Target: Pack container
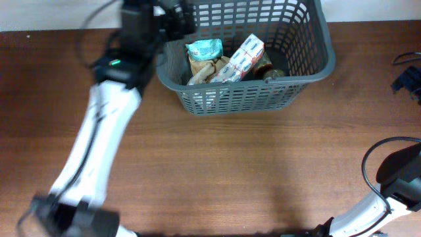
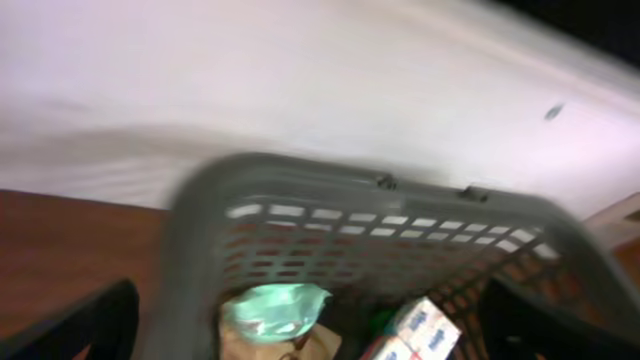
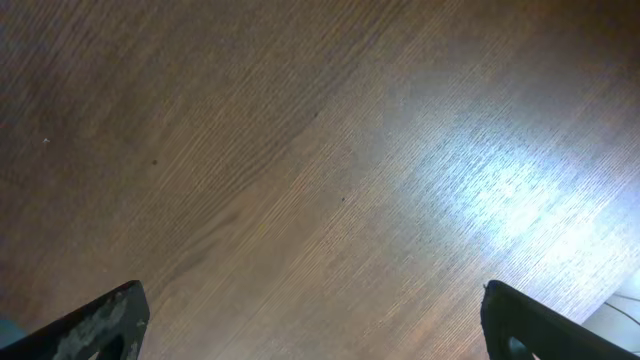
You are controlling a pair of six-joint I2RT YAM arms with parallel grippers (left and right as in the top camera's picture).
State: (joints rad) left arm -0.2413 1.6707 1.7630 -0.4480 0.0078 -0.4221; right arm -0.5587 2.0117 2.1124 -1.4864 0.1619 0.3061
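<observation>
Left arm (image 1: 99, 131): overhead, nearest lens, blurred; reaches upper-left corner of container (image 1: 243, 99), top centre on table (image 1: 217, 171); teal packet (image 1: 205, 47) inside.
Left fingers (image 2: 85, 322): left wrist, apart at lower corners, holding nothing, rim between.
Right fingers (image 3: 100, 320): right wrist, apart over bare table.
Step (judged): withdrawal; rise straight above rim before swinging aside.

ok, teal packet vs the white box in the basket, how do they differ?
Colour: the teal packet is mostly green-blue; the white box carries red and blue print. Shape: the packet looks soft and crumpled, the box straight-edged and longer. Place: the packet lies toward the left of the basket, the box slants across the middle. Both are inside the basket, atop other goods.
</observation>
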